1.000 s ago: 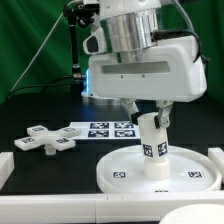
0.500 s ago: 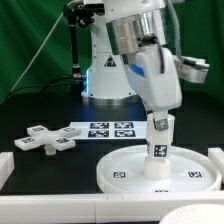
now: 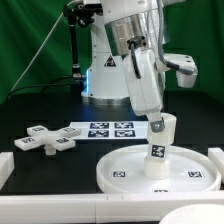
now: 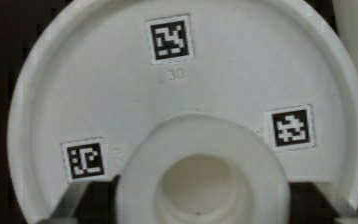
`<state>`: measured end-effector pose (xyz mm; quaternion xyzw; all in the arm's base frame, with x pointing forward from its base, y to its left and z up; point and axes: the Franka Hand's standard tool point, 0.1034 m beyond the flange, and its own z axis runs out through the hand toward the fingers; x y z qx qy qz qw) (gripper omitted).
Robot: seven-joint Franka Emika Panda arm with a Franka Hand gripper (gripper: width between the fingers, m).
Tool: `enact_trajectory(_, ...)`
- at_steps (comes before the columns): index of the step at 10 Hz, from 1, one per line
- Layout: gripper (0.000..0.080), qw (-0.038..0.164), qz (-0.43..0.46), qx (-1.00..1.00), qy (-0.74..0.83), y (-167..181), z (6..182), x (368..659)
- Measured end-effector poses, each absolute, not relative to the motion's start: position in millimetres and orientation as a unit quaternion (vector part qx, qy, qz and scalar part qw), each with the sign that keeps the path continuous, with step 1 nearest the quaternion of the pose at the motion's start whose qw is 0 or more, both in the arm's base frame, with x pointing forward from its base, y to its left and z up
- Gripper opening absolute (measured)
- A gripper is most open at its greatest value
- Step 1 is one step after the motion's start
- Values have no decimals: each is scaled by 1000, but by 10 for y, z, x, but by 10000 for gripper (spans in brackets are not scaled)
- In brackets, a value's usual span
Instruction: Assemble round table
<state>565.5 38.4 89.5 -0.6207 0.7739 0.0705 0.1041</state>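
Black tabletop (image 3: 60,170) | end effector (image 3: 160,125) gripping leg (image 3: 157,160) | leg standing on disc (image 3: 185,160)

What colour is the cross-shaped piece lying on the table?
The white plastic cross-shaped piece is white, with small black-and-white square tags; exterior view.

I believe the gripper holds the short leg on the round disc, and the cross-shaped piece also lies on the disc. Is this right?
Not quite. The exterior view shows the cross-shaped piece on the table, apart from the round disc. The gripper does hold the short leg on the disc.
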Motion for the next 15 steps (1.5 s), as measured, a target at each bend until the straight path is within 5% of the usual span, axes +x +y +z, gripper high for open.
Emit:
enact_trajectory(1, 407, 105, 69, -631, 765, 387, 893, 5654)
enact_trajectory(2, 573, 106, 68, -642, 757, 388, 892, 5654)
enact_trajectory(4, 635, 108, 53, -717, 687, 389, 905, 5674)
enact_trajectory(8, 649, 114, 37, -810, 575, 386, 896, 5668)
enact_trajectory(15, 649, 96, 1, -956, 278, 392, 909, 5734)
